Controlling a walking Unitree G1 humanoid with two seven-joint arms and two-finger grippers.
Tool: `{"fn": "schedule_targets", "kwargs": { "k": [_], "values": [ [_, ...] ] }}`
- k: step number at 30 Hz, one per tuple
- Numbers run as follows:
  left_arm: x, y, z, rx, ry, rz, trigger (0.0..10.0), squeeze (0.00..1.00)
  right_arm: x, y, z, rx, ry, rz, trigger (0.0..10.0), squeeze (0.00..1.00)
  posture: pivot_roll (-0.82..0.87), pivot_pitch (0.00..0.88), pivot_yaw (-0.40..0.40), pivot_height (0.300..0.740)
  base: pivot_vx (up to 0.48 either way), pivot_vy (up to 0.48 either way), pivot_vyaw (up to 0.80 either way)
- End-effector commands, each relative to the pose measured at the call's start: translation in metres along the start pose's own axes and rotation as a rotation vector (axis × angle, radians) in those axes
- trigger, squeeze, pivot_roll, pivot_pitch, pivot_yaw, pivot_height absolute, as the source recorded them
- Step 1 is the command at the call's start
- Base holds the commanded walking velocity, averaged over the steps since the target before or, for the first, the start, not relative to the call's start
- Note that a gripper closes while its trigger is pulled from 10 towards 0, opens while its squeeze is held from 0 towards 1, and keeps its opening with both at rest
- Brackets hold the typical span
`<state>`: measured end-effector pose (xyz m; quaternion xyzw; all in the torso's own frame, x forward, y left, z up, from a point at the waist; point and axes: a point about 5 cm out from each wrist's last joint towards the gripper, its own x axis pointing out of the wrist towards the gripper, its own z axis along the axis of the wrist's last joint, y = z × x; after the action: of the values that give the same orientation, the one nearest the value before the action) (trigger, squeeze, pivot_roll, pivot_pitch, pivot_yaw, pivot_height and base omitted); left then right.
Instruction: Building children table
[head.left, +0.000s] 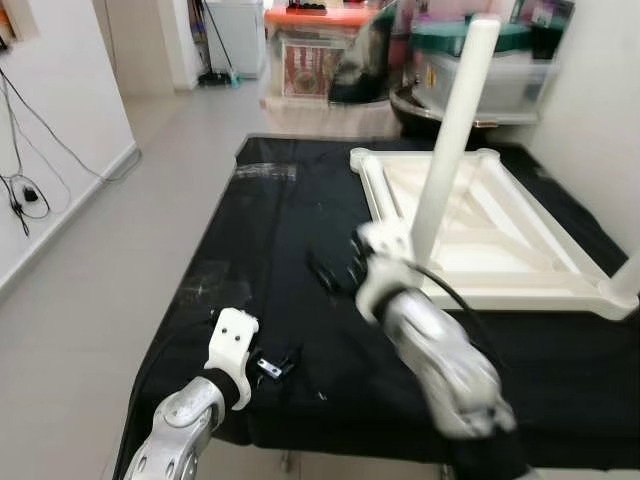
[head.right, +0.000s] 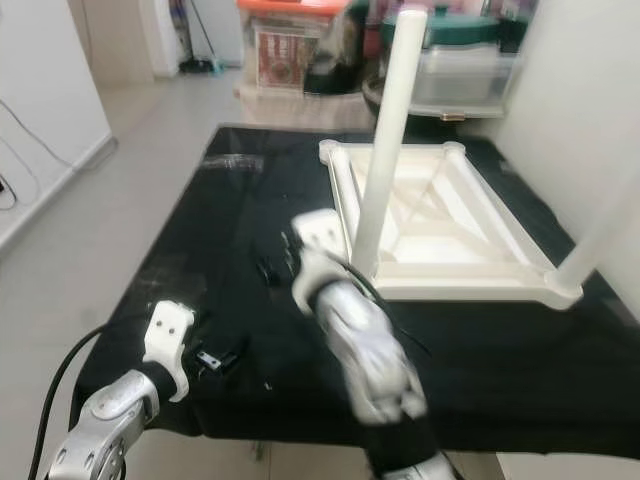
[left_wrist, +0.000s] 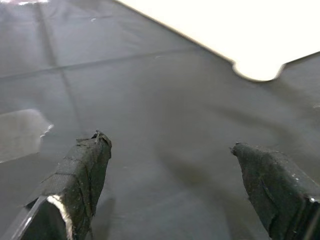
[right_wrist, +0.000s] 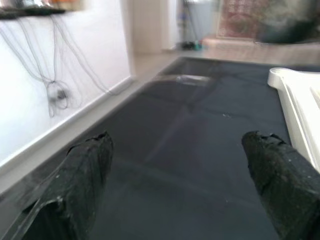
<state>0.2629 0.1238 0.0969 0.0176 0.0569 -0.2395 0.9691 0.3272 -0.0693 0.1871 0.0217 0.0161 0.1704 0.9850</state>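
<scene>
The left tool (head.left: 277, 366) hangs low over the near edge of the bench (head.left: 250, 260), which is covered in black cloth. Its fingers (left_wrist: 80, 175) are spread wide with nothing between them, and they touch nothing.

A little further in, the right tool (head.left: 335, 272) is raised above the cloth. It is blurred in the head views, but its wrist view shows the two fingers (right_wrist: 82, 175) wide apart and empty.

Just beyond and to the right of that tool lies the table top (head.left: 500, 240), white, upside down, its ribbed underside facing up. One leg (head.left: 455, 130) already stands in the top's near left corner, its long axis nearly vertical and leaning slightly right towards its upper end. A second leg (head.left: 625, 280) seems to rise at the near right corner, cut off by the frame.

The right tool is much the nearer to the top; the standing leg lies just beside it, to its right. The left tool is well apart from the top, which lies ahead of it and to the right.

Storage boxes (head.left: 480, 60) stand past the far end of the bench.
</scene>
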Motion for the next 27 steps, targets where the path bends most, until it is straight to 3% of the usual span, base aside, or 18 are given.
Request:
{"fn": "schedule_targets", "kwargs": {
  "k": [1,3,5,7,8,10,12,13,14,18,19,20,21,22,23,25,26,27],
  "values": [
    [0.003,0.001,0.000,0.009,0.005,-0.005,10.0,0.00,0.016,0.011,-0.001,0.033,0.012,-0.040,10.0,0.96,0.06,0.000,-0.047,0.740,0.000,0.000,0.00],
    [0.006,0.003,0.003,0.019,-0.001,-0.006,10.0,0.00,0.030,0.029,0.003,0.036,0.014,-0.058,10.0,0.95,0.07,0.000,-0.050,0.740,0.000,0.000,0.00],
    [0.006,0.003,0.004,0.021,-0.002,-0.005,10.0,0.00,0.033,0.030,0.000,0.041,0.033,-0.109,10.0,0.93,0.08,0.000,-0.053,0.740,0.000,0.000,0.00],
    [0.006,0.004,0.004,0.023,-0.003,-0.006,10.0,0.00,0.037,0.015,-0.011,0.013,0.090,-0.291,10.0,0.92,0.09,0.000,-0.056,0.740,0.000,0.000,0.00],
    [0.006,0.004,0.004,0.025,-0.003,-0.007,10.0,0.00,0.038,0.000,-0.016,0.028,0.118,-0.419,10.0,0.83,0.09,0.000,-0.057,0.740,0.000,0.000,0.00],
    [0.006,0.004,0.004,0.026,-0.002,-0.008,10.0,0.00,0.039,-0.009,-0.019,0.041,0.134,-0.498,10.0,0.83,0.09,0.000,-0.057,0.740,0.000,0.000,0.00],
    [0.006,0.003,0.003,0.027,0.000,-0.010,10.0,0.00,0.037,-0.031,-0.013,0.028,0.085,-0.679,10.0,0.76,0.09,0.000,-0.056,0.740,0.000,0.000,0.00],
    [0.006,0.003,0.003,0.027,0.000,-0.010,10.0,0.00,0.037,-0.031,-0.013,0.028,0.085,-0.679,10.0,0.76,0.09,0.000,-0.056,0.740,0.000,0.000,0.00],
    [0.006,0.002,0.003,0.027,0.001,-0.012,10.0,0.00,0.037,-0.043,-0.010,0.039,0.068,-0.745,10.0,0.67,0.10,0.000,-0.054,0.740,0.000,0.000,0.00],
    [0.006,0.001,0.002,0.027,0.004,-0.016,10.0,0.00,0.036,-0.063,-0.008,0.069,0.050,-0.829,10.0,0.63,0.10,0.000,-0.053,0.740,0.000,0.000,0.00],
    [0.005,0.000,0.002,0.027,0.005,-0.018,10.0,0.00,0.032,-0.084,-0.006,0.083,0.035,-0.921,10.0,0.59,0.09,0.000,-0.053,0.740,0.000,0.000,0.00],
    [0.005,0.000,0.001,0.026,0.006,-0.016,10.0,0.00,0.018,-0.118,-0.003,0.091,0.007,-1.071,10.0,0.59,0.08,0.000,-0.055,0.740,0.000,0.000,0.00],
    [0.005,0.000,0.001,0.026,0.006,-0.016,10.0,0.00,0.018,-0.118,-0.003,0.091,0.007,-1.071,10.0,0.59,0.08,0.000,-0.055,0.740,0.000,0.000,0.00],
    [0.005,0.000,0.000,0.023,0.007,-0.013,10.0,0.00,-0.003,-0.155,-0.003,0.094,-0.012,-1.211,10.0,0.59,0.08,0.000,-0.056,0.740,0.000,0.000,0.00],
    [0.005,0.000,0.000,0.023,0.007,-0.013,10.0,0.00,-0.003,-0.155,-0.003,0.094,-0.012,-1.211,10.0,0.59,0.08,0.000,-0.056,0.740,0.000,0.000,0.00],
    [0.003,0.000,-0.002,0.018,0.011,-0.008,10.0,0.00,-0.044,-0.210,-0.009,0.085,0.000,-1.420,10.0,0.59,0.06,0.000,-0.049,0.740,0.000,0.000,0.00],
    [0.003,0.000,-0.002,0.018,0.011,-0.008,10.0,0.00,-0.044,-0.210,-0.009,0.085,0.000,-1.420,10.0,0.59,0.06,0.000,-0.049,0.740,0.000,0.000,0.00],
    [0.002,-0.001,-0.003,0.014,0.013,-0.009,10.0,0.00,-0.075,-0.241,-0.017,0.052,0.039,-1.511,10.0,0.58,0.06,0.000,-0.048,0.740,0.000,0.000,0.00]
  ]
}}
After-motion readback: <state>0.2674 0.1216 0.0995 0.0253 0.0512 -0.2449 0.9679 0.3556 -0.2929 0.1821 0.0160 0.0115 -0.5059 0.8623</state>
